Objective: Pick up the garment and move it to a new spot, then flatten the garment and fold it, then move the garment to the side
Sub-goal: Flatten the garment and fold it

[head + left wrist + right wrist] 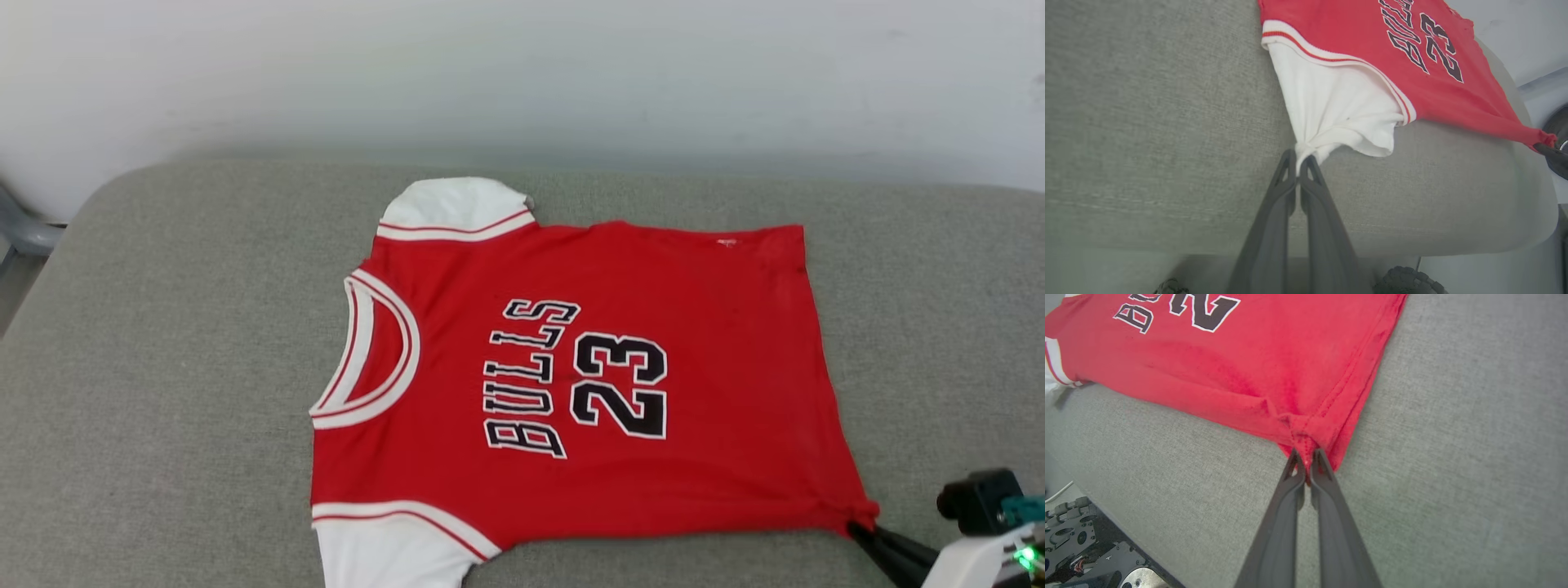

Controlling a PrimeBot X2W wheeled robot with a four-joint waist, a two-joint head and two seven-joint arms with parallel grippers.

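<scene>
The garment, a red jersey with white sleeves, striped trim and black "BULLS 23" lettering, lies front up and spread on the grey cushion, its neck toward the left. My left gripper is shut on the bunched tip of the near white sleeve. In the right wrist view my right gripper is shut on the red hem corner of the garment, which puckers at the pinch. The head view has that same gripper at the lower right, pulling the corner to a point.
The grey cushion reaches back to a pale wall. Its front edge drops off just behind my grippers, with the robot's base parts and a wheel below. A grey rail stands at the far left.
</scene>
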